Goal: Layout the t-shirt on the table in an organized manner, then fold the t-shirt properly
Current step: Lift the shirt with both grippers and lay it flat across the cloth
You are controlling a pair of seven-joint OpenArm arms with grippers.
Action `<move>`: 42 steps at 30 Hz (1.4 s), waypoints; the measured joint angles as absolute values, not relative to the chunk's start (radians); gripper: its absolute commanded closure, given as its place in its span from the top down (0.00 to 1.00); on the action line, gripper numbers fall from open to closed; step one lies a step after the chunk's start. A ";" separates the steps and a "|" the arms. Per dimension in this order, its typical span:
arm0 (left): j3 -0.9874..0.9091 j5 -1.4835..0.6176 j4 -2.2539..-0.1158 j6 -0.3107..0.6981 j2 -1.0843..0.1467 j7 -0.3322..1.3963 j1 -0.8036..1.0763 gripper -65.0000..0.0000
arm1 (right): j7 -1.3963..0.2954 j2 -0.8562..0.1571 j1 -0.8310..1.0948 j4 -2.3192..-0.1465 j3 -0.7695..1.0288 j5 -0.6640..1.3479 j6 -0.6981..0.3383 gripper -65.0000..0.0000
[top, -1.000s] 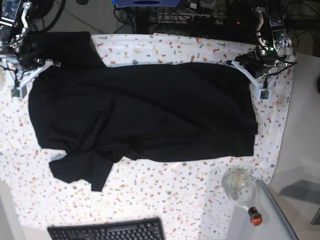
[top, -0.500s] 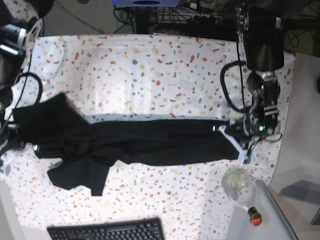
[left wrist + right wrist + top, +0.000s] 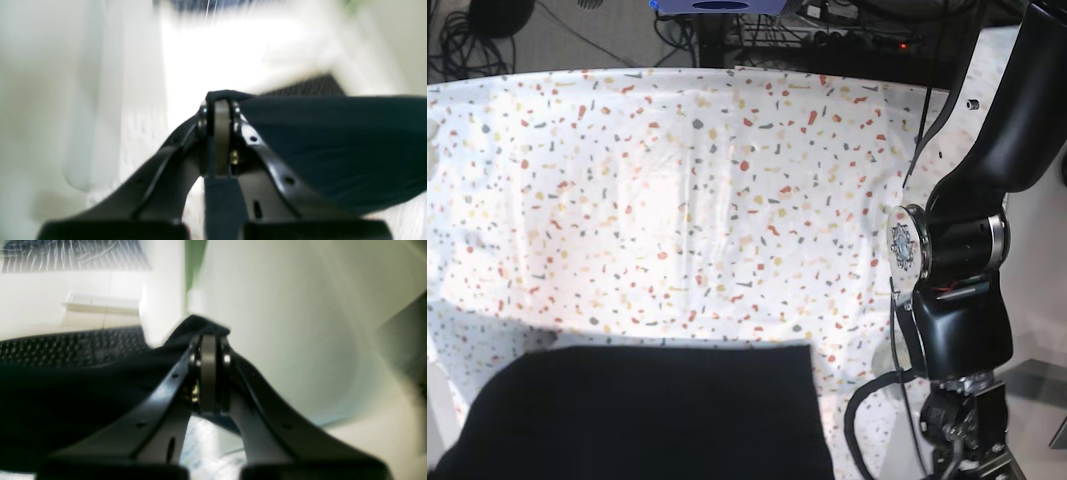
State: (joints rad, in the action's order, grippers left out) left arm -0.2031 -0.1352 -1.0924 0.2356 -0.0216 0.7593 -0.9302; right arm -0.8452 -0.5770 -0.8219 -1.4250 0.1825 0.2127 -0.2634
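Note:
The black t-shirt [image 3: 647, 415] fills the bottom of the base view as a wide dark sheet, hanging in front of the table [image 3: 677, 200] with its speckled white cloth. In the left wrist view my left gripper [image 3: 221, 103] is shut on a pinched edge of the t-shirt [image 3: 333, 143], which stretches away to the right. My right gripper [image 3: 208, 338] is likewise shut on a bunched edge of the t-shirt [image 3: 66, 396], which spreads out to the left. Only my left arm [image 3: 957, 270] shows in the base view, at the right. Both grippers are outside that view.
A black keyboard [image 3: 66, 346] lies beyond the cloth in the right wrist view, and the keyboard [image 3: 313, 85] also shows in the left wrist view. Cables and equipment [image 3: 827, 30] sit past the table's far edge. Both wrist views are blurred by motion.
The shirt lay spread across the table, then gathered into a strip. Both grippers have carried its edge to the near side, and it now covers the keyboard's spot in the base view.

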 measured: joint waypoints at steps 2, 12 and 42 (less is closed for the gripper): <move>-0.233 -0.138 -1.231 0.232 -0.026 0.793 -0.862 0.00 | -0.888 -0.578 -0.740 -1.627 0.247 0.227 -0.265 0.00; -0.148 -0.134 -1.679 0.235 -0.051 0.902 -0.254 0.00 | -0.976 -0.371 -0.160 -1.868 0.490 0.201 -0.265 0.00; -0.273 -0.120 -1.459 0.228 -0.114 0.572 0.247 0.00 | -0.815 -0.138 0.286 -1.512 0.574 0.216 -0.255 0.00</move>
State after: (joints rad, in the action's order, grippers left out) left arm -0.2733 -0.1200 -1.4593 0.2276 -0.1143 0.5720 0.2470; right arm -0.8150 -0.1375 0.2855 -1.5124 0.5739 0.2157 -0.2546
